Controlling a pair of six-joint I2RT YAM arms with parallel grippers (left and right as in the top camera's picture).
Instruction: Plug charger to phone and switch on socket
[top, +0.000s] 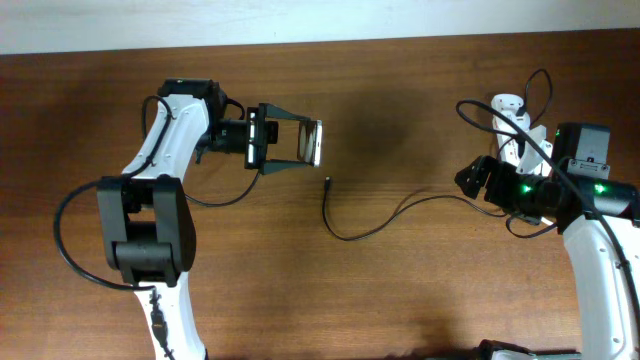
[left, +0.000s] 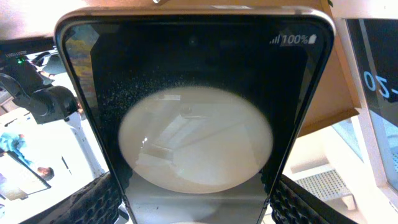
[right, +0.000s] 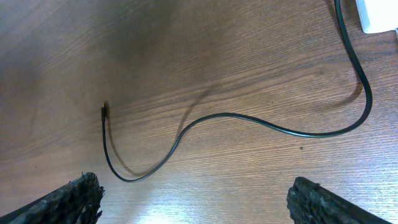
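My left gripper is shut on the phone, holding it off the table, screen facing the wrist camera. The glossy black phone fills the left wrist view and shows a round white reflection and "100%". The charger's thin black cable lies curled on the table, with its plug tip below the phone. In the right wrist view the cable and tip lie ahead of my right gripper, which is open and empty. The white socket lies at the far right, partly behind the right arm.
The brown wooden table runs back to a white wall edge. Thick black robot cables loop beside the left arm base and over the socket. A white corner of the socket or adapter shows at the right wrist view's top right.
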